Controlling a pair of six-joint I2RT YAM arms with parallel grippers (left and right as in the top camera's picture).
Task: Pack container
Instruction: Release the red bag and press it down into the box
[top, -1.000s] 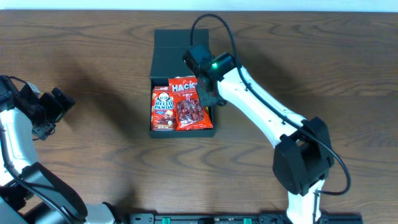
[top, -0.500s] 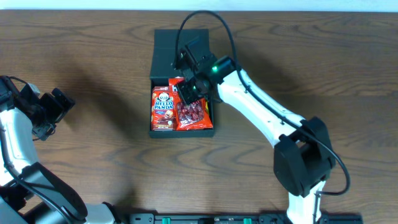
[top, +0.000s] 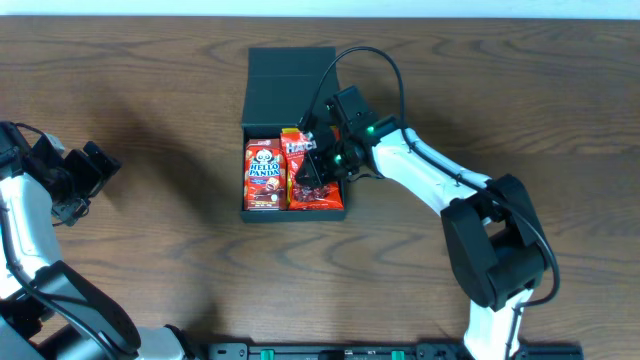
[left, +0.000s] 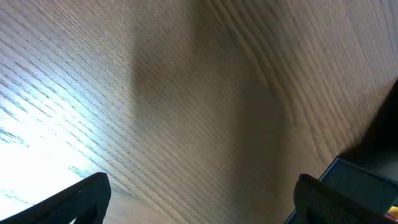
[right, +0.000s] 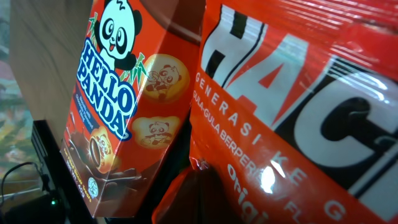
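The container (top: 288, 80) is a dark box lying open at the table's middle, its lid folded back. Inside stand a Hello Panda box (top: 262, 175) on the left and a red Hacks bag (top: 322, 197) on the right. My right gripper (top: 318, 166) is down over the bag and shut, with its fingertips pressing on the bag. That wrist view is filled by the Hacks bag (right: 298, 93) and the Hello Panda box (right: 118, 106); its shut fingertips show dark at the bottom centre. My left gripper (top: 90, 180) hangs open at the far left, with nothing between its fingers (left: 87, 196).
A corner of the container (left: 367, 186) shows at the lower right of the left wrist view, beyond bare wood. The right arm's black cable (top: 365, 60) loops over the container's right side.
My right gripper has swung from the bag's right edge across it and settled lower over its middle. The bag now lies straighter. The left arm has not moved.
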